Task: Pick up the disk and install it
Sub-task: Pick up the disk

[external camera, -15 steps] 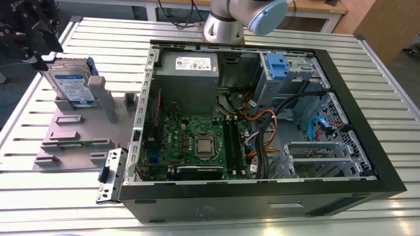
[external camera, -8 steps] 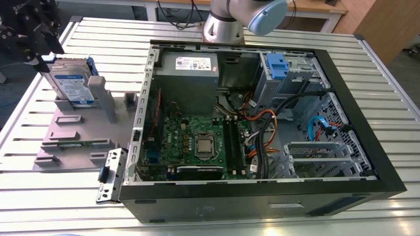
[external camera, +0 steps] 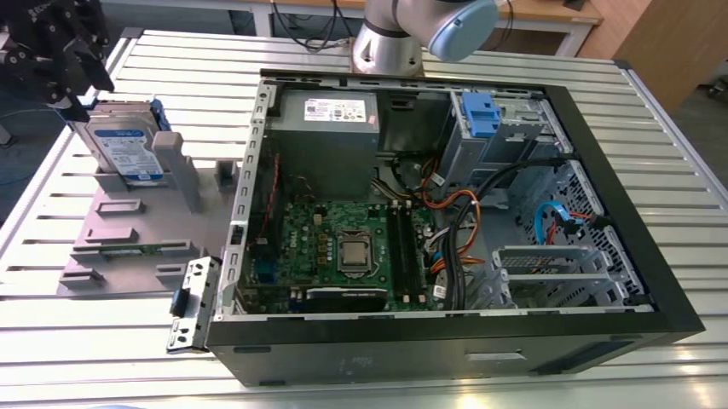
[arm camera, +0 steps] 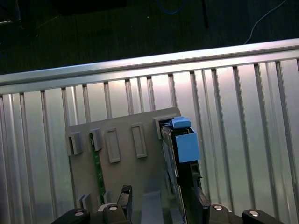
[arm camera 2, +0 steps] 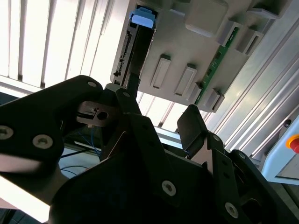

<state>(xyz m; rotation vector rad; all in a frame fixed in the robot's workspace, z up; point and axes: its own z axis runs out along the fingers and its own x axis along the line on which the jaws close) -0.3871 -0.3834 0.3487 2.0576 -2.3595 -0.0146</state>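
Observation:
The disk (external camera: 119, 143), silver with a blue-and-white label and blue rails, stands on edge in a grey holder (external camera: 125, 230) at the exterior view's left, outside the computer case. My black gripper (external camera: 78, 89) hangs right over its top end. In the first wrist view the disk (arm camera: 180, 149) shows edge-on with its blue rail, between my spread fingers and close to one finger (arm camera: 198, 200); the other finger (arm camera: 124, 196) stands apart from it. The second wrist view shows the disk (arm camera 2: 138, 42) running up from my gripper (arm camera 2: 159, 112). The gripper is open.
An open computer case (external camera: 637, 281) takes up the middle and the exterior view's right, with a grey power supply (external camera: 330, 119), a motherboard (external camera: 341, 247) and a drive bay with a blue latch (external camera: 483, 115). A green memory stick (external camera: 131, 250) lies in the holder. A metal bracket (external camera: 193, 302) lies by the case.

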